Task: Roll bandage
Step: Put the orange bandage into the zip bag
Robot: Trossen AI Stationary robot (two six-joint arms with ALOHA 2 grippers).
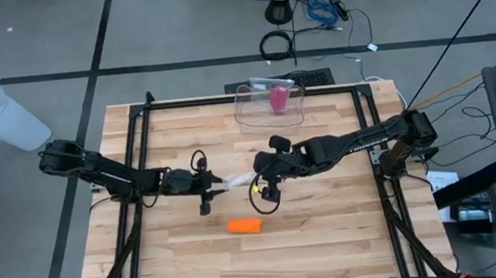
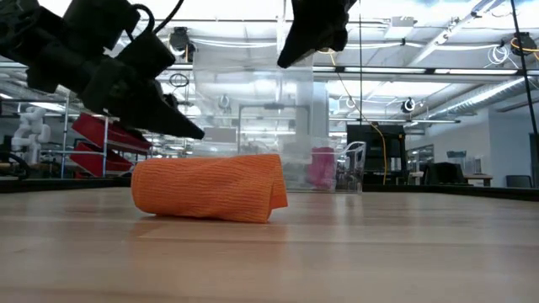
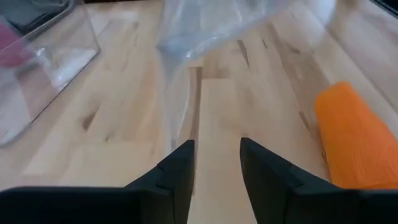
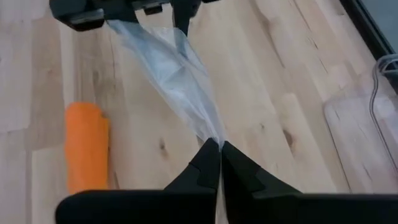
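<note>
A thin clear plastic bag (image 4: 176,81) is stretched above the wooden table (image 1: 329,240) between the right gripper (image 4: 220,151), fingers pinched shut on it, and the left gripper (image 3: 216,163), fingers part-spread, while the rolled orange bandage (image 1: 245,226) lies apart, apparently finished but not yet bagged.

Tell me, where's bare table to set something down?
Bare wood runs along the near edge below the orange roll and beside the clear box. The middle is crowded: left gripper and right gripper stretch a plastic bag.

Both arms meet mid-table; right gripper (image 4: 219,163) fingers pinched together.
</note>
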